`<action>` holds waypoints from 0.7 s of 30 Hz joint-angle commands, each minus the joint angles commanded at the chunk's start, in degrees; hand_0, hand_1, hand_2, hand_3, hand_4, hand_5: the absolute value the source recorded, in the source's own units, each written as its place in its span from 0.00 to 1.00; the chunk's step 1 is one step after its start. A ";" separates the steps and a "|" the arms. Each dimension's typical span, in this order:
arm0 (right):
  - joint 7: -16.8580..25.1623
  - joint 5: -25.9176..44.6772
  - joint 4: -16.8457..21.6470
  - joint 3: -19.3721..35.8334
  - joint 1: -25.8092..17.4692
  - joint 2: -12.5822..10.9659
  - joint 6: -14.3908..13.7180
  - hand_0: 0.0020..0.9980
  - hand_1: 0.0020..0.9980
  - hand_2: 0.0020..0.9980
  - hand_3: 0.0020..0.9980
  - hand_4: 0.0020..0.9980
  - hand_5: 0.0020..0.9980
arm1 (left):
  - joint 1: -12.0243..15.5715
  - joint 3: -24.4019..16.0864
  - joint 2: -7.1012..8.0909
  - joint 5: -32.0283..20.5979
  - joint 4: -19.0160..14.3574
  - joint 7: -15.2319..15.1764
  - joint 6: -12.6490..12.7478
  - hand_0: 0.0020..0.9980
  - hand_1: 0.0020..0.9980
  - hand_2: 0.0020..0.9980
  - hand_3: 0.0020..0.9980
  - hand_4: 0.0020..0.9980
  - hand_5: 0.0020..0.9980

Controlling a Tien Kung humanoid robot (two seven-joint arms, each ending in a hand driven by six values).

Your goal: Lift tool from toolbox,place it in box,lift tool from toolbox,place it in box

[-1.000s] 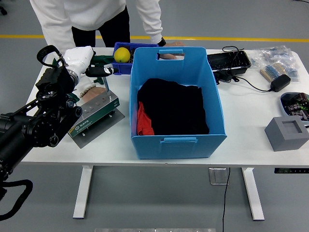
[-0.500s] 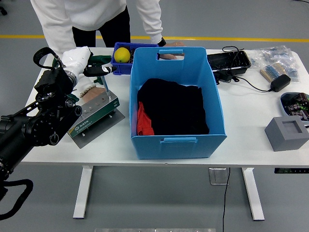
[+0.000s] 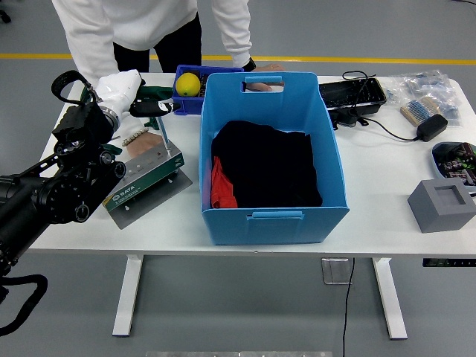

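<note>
While left hand grips 1 tool, 1 toolbox, 1 box

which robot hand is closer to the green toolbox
Left. The left hand, in a white glove, is just above the green toolbox, gripping a tool by its handle. The right hand is not in view.

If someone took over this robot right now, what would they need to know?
Left hand: shut on a black-handled tool, held above the open green toolbox.
Right hand: out of view.
Blue box: right of the toolbox, holds black and red cloth; no tool visible inside.
A person's hand rests behind the box's far wall.
Done: tool gripped.
Left: carry it into the box, then fetch another tool.
</note>
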 joint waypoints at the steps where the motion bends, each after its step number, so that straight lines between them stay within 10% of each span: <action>1: -0.01 -0.04 -0.01 0.03 0.00 0.00 0.00 0.65 0.63 0.70 0.56 0.79 0.68 | -0.12 0.16 0.11 -0.10 -0.04 -0.10 0.04 0.10 0.00 0.02 0.05 0.87 0.69; 21: -0.38 -1.25 -0.02 0.86 -0.68 -0.04 0.02 0.65 0.63 0.70 0.56 0.79 0.68 | -4.17 6.03 3.28 -1.66 -1.03 -0.56 -1.95 0.09 0.00 0.02 0.06 0.75 0.60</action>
